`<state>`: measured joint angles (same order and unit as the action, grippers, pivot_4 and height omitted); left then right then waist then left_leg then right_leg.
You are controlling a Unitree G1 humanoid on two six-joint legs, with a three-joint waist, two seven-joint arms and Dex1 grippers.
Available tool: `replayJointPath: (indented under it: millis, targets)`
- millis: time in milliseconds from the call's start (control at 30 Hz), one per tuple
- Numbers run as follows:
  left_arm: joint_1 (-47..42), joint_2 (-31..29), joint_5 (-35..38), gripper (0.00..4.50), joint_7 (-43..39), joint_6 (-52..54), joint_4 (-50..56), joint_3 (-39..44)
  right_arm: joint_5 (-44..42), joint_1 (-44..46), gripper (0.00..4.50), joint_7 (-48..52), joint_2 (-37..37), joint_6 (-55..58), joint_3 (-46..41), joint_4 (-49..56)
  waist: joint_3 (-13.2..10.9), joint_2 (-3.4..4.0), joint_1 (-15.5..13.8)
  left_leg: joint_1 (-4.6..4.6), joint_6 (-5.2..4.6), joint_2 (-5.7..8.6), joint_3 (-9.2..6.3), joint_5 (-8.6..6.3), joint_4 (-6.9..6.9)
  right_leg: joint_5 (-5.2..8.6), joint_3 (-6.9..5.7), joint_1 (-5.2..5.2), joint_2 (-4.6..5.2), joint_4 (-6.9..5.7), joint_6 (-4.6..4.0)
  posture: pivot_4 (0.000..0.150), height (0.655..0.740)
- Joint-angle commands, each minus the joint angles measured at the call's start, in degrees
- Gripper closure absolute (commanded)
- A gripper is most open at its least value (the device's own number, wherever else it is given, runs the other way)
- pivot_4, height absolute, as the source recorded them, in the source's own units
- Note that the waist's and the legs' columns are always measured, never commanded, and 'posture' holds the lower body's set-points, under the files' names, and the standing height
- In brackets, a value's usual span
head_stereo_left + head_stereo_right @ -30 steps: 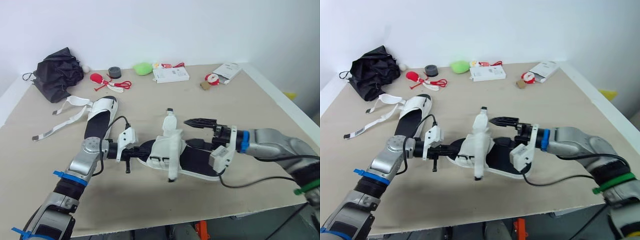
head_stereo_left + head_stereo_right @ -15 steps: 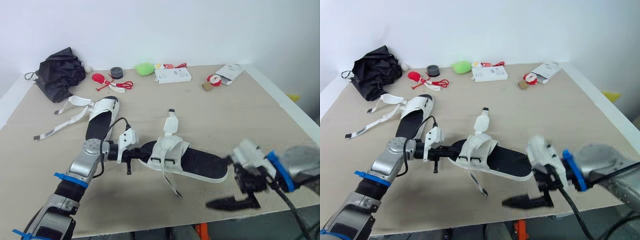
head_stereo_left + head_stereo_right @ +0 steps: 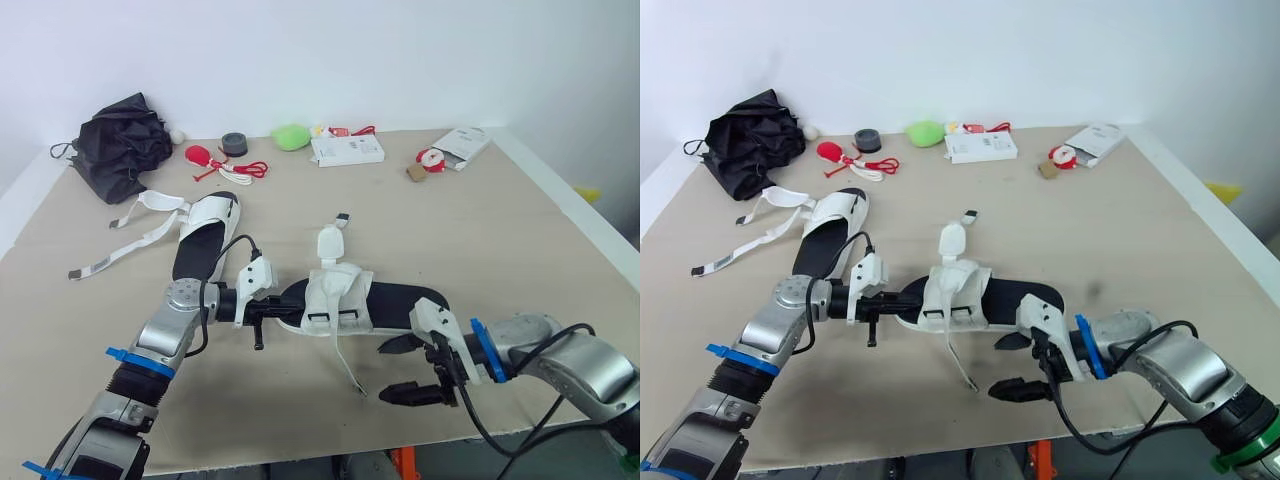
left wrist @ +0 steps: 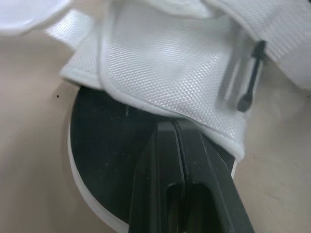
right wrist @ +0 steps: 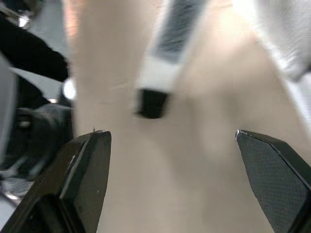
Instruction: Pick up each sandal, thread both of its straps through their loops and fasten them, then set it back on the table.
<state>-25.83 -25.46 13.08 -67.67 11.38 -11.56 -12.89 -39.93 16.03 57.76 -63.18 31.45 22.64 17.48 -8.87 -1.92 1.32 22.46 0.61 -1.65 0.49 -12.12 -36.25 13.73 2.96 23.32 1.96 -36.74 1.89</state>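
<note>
Two black fingers [image 4: 165, 160] of the left gripper [image 3: 280, 304] lie pressed together at the toe end of the near sandal [image 3: 345, 300]. They reach over its black sole, with their tips at the edge of the white upper. The sandal lies flat near the middle of the table [image 3: 480, 230], toe toward the robot's left and heel toward its right. One strap tab [image 3: 328, 243] stands up behind the upper. A loose strap [image 3: 345, 362] trails from the upper toward the table's front edge.

The right gripper [image 3: 400, 370] is spread wide and holds nothing. It hovers low by the front edge, just beside the sandal's heel half, and the dark strap tip [image 5: 152, 103] lies ahead between its fingers.

The second sandal [image 3: 200, 235] rests farther back on the left, its unfastened straps [image 3: 130, 235] sprawled outward. Along the far edge sit a black bag [image 3: 120, 145], a tape roll [image 3: 232, 145], a green lump [image 3: 290, 136] and a white box [image 3: 345, 150]
</note>
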Motion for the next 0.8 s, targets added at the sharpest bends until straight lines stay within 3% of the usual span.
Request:
replayJointPath:
  millis: [33,167,333,500,700,800]
  targets:
    - [4.6,-1.3,-2.0,4.5,2.1,5.2,0.5,-2.1,3.1,5.6,0.09,3.8,3.3,1.2,-2.2,-5.6,0.0,-0.01,0.1,0.0,0.0,-0.01,0.0,0.0,0.0,0.0,-0.01,0.0,-0.01,0.0,0.0,0.15,0.74]
    - [6.3,-1.6,-1.0,4.5,4.1,7.4,4.2,-1.2,1.9,4.4,0.09,7.4,2.1,3.3,-5.5,-3.2,0.0,0.04,0.0,0.41,-0.03,0.01,0.0,-0.05,0.02,0.0,0.05,-0.01,-0.24,0.0,0.04,0.15,0.74]
    - [9.6,-3.1,-0.2,4.5,6.1,10.2,11.1,-0.7,-16.7,3.2,0.09,6.4,-2.4,18.7,-19.1,7.1,-0.1,0.18,0.0,0.61,-0.11,0.0,-0.2,-0.2,0.02,-0.08,0.11,0.12,-0.36,0.0,0.32,0.15,0.74]
    - [9.4,-5.5,-1.6,4.5,7.5,11.4,14.3,-1.4,-35.3,-2.2,0.09,-10.2,-2.2,30.4,-26.5,17.9,-0.1,0.01,0.0,0.6,-0.06,-0.23,-0.37,-0.45,0.03,0.15,-0.21,0.07,-0.72,0.0,-0.07,0.15,0.74]
    - [5.0,-5.7,-1.6,4.5,8.0,14.5,16.3,-3.6,-50.4,-7.7,0.09,-34.8,-2.8,33.2,-22.6,25.2,-0.2,0.01,-0.1,0.71,-0.02,-0.12,-0.39,-0.55,-0.06,0.29,-0.25,0.07,-0.6,-0.02,0.04,0.15,0.74]
    - [3.2,-4.9,-1.6,4.5,7.6,14.5,15.0,-4.7,-54.4,-5.1,0.09,-45.5,-0.9,33.1,-17.4,25.4,-0.2,-0.08,-0.1,0.77,-0.02,-0.1,-0.38,-0.55,-0.21,0.25,-0.21,0.05,-0.55,-0.01,0.1,0.15,0.74]
